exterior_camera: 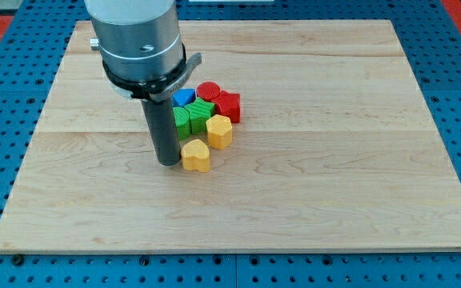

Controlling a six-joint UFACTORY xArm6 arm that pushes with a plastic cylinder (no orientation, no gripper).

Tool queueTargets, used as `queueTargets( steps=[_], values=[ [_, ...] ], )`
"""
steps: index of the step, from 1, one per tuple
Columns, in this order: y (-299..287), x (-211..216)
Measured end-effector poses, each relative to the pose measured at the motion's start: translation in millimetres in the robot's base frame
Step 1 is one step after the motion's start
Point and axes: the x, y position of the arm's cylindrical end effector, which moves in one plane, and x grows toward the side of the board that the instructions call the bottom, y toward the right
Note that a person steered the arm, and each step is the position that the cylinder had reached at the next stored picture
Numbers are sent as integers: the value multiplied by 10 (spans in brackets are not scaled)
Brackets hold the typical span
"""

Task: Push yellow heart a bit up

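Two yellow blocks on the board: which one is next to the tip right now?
The yellow heart, the lower one, sits right beside my tip, on its right in the view. The other yellow block lies farther up and right, against the green blocks.

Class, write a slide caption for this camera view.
My tip sits just left of the yellow heart, below the block cluster.

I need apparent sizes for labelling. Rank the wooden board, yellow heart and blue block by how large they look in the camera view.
1. wooden board
2. yellow heart
3. blue block, partly hidden behind the arm, so its full size is unsure.
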Motion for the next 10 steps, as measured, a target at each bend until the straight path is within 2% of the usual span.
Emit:
queueTargets(
  steps=[1, 4, 5, 7, 8, 9, 10],
  values=[
    [637, 289],
    [1883, 199],
    [1809, -225],
    [329, 157],
    [439, 147],
    [780, 362],
    [304, 770]
  ],
)
